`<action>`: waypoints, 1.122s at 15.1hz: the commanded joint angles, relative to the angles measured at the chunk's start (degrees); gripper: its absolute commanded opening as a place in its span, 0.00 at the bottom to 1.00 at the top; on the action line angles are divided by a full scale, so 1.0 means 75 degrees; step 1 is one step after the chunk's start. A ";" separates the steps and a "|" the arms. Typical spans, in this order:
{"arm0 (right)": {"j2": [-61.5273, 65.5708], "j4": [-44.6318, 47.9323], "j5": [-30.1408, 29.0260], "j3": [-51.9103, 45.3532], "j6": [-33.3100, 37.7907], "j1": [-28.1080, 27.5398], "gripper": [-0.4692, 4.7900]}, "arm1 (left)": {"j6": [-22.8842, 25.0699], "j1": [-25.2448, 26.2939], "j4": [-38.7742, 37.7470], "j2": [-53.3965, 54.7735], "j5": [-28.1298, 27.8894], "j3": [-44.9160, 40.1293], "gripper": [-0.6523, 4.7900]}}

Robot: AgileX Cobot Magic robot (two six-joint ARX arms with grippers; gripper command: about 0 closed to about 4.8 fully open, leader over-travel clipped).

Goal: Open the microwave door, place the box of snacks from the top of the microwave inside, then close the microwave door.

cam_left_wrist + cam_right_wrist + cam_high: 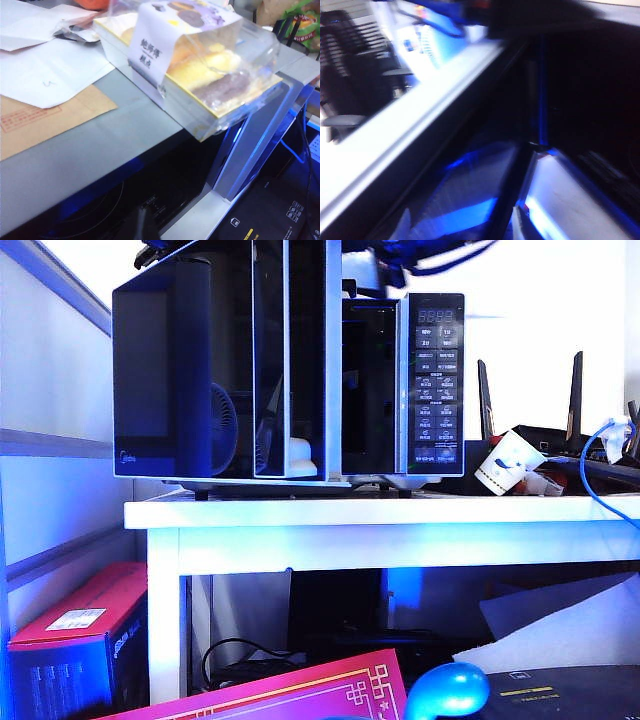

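White counter [400, 512] carries microwave [430, 380], microwave door [165, 380] swung open; box of snacks [200, 70] atop, ahead of left gripper; both grippers' states indeterminable.

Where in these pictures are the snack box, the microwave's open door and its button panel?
box of snacks [200, 75], left wrist view, on its clear crinkly top.
microwave door [165, 375], exterior view, on the dark glass, swung open.
button panel [437, 390], exterior view, on the rows of buttons.

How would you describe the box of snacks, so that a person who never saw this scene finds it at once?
Start at the big black microwave on the white table; its door is swung open. On its flat grey top, at the front edge, sits the box of snacks. Unlike the flat papers beside it, it is clear crinkly plastic with pale yellow cake inside.
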 commanded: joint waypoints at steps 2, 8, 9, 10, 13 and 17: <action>-0.0038 0.0055 -0.0481 0.0041 0.0020 0.0321 0.58 | -0.0073 -0.0012 -0.0044 -0.0017 0.0009 -0.0029 0.11; -0.0041 0.0271 -0.0839 0.0055 0.0248 0.0428 0.58 | 0.0000 0.0003 -0.0140 -0.0201 0.0679 -0.0032 0.11; -0.0041 0.0434 -0.0673 0.0055 0.0376 0.0425 0.58 | 0.0140 0.0003 -0.0402 -0.0201 0.0694 -0.0032 0.11; -0.0041 0.0609 -0.0440 0.0058 0.0423 0.0411 0.58 | 0.0481 0.0003 -0.0737 -0.0201 0.0688 -0.0032 0.11; -0.0044 0.1224 0.0149 0.0061 0.0761 0.0411 0.58 | 0.0930 0.0006 -0.1352 -0.0201 0.0659 -0.0038 0.11; -0.0041 0.1801 0.1011 0.0364 0.1265 0.0411 0.61 | 0.1582 0.0020 -0.2090 -0.0198 0.0466 -0.0041 0.11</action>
